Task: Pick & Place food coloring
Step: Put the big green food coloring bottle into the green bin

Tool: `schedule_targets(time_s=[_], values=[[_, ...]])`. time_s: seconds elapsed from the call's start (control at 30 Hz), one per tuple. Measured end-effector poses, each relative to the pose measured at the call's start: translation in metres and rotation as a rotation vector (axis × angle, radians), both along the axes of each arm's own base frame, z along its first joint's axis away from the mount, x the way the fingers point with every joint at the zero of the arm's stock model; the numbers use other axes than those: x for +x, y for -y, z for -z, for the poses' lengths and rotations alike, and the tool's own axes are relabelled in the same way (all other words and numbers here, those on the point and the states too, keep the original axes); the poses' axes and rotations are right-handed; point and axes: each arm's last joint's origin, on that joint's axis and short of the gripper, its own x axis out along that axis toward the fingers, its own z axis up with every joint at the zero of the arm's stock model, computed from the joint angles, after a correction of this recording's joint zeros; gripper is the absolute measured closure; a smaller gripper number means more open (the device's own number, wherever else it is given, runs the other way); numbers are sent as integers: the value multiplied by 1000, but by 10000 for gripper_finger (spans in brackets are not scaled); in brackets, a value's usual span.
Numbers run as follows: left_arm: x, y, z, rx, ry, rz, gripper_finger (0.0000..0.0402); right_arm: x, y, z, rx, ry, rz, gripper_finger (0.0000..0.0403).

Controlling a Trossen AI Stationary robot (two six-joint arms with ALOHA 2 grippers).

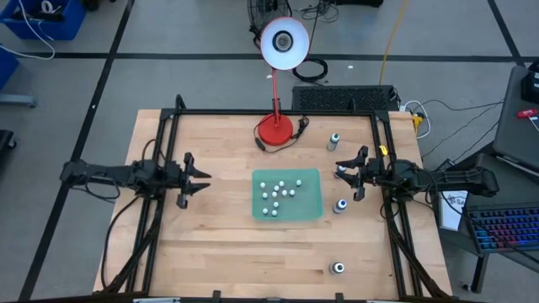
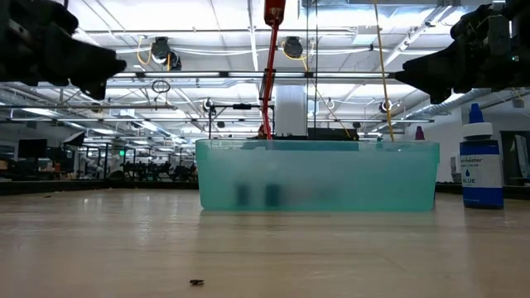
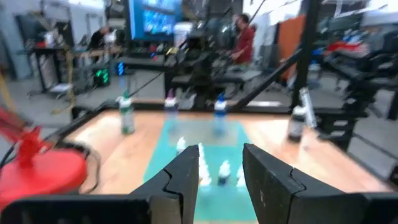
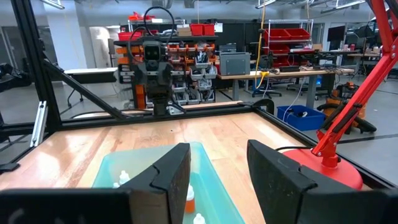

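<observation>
The food coloring lies in two groups. Several tiny white round-topped pieces point(image 1: 280, 192) stand in a shallow teal tray point(image 1: 312, 210) at the table's middle. Dark-capped bottles stand to the tray's right: one far point(image 1: 334, 140), two beside the tray point(image 1: 341, 204), one near the table's front point(image 1: 338, 268). My right gripper point(image 1: 347, 175) hangs open above the table at the tray's right edge, and an orange bottle point(image 4: 188, 200) shows low between its fingers. My left gripper point(image 1: 200, 179) waits open to the tray's left, also raised.
A desk lamp with a red base point(image 1: 274, 129) stands behind the tray, its pole point(image 2: 267, 83) rising at the far side. A black frame point(image 1: 253, 112) rings the table. In the low view a blue-labelled bottle point(image 2: 481, 161) stands right of the tray point(image 2: 319, 174). Bare wood lies near the front.
</observation>
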Motion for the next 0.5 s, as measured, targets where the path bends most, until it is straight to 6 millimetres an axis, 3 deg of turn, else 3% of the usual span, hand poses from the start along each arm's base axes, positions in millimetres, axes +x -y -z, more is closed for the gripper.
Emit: schedule_targets(time_s=[0.2,0.5], values=[[0,-7,9,-21,-94,-57,275,0,0,0,0,0,0,256],[0,-8,9,-20,-98,-66,274,0,0,0,0,0,1,253]])
